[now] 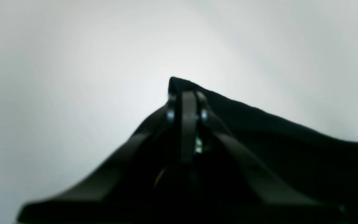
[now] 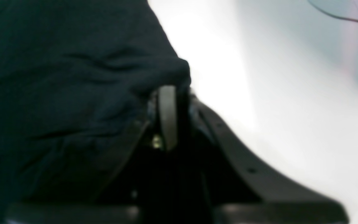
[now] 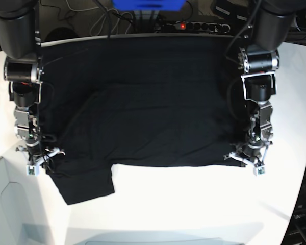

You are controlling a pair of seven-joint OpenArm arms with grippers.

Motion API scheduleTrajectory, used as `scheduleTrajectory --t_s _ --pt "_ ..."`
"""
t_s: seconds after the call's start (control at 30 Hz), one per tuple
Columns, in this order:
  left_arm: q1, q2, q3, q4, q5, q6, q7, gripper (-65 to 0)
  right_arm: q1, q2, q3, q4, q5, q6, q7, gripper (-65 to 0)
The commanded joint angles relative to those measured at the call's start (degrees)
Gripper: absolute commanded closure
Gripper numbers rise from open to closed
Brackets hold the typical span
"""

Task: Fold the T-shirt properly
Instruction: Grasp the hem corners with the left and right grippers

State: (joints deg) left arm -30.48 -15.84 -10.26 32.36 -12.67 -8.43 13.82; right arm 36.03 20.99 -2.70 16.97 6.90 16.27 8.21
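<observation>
The black T-shirt (image 3: 143, 102) lies spread over the far half of the white table (image 3: 194, 204), with one sleeve (image 3: 86, 184) hanging toward the front left. No print or tag shows. My left gripper (image 3: 246, 162) stands at the shirt's front right edge. In the left wrist view the left gripper (image 1: 186, 93) is shut on a raised peak of the black cloth (image 1: 275, 130). My right gripper (image 3: 40, 162) is at the shirt's left edge by the sleeve. In the right wrist view the right gripper (image 2: 169, 91) is shut on a bunched fold of the cloth (image 2: 57, 77).
A power strip with a red light (image 3: 194, 24), a blue box (image 3: 148, 4) and cables sit behind the table's far edge. A grey panel (image 3: 5, 204) lies at the front left. The table's right edge runs close to my left arm.
</observation>
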Motion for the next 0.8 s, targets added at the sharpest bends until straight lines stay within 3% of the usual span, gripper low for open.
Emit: scheduleTrajectory --t_s 0.0,0.23,0.37,0.57,0.77 --pt "-1.04 -0.12 -0.07 0.83 0.05 -0.23 1.87 0.0 0.58 0.76 -0.07 0.04 -0.87 -0.14 -3.06 0.0" --pt "0.72 -0.38 -0.24 9.09 0.05 -0.06 7.32 0.0 0.58 1.91 0.55 3.03 -0.35 -0.05 -2.80 0.0" --pt "3.89 -0.38 -0.24 16.30 0.05 0.12 8.20 0.0 -2.49 2.00 6.88 9.71 -0.61 0.04 -3.50 0.0" --pt "7.31 -0.47 -0.42 24.21 0.05 0.21 10.83 0.0 -8.47 1.82 12.41 24.30 -0.43 0.12 -9.22 0.0" --pt "11.89 0.76 -8.33 34.94 -0.04 -0.23 15.67 0.0 -14.80 1.73 15.23 38.37 -0.43 0.12 -13.17 0.0"
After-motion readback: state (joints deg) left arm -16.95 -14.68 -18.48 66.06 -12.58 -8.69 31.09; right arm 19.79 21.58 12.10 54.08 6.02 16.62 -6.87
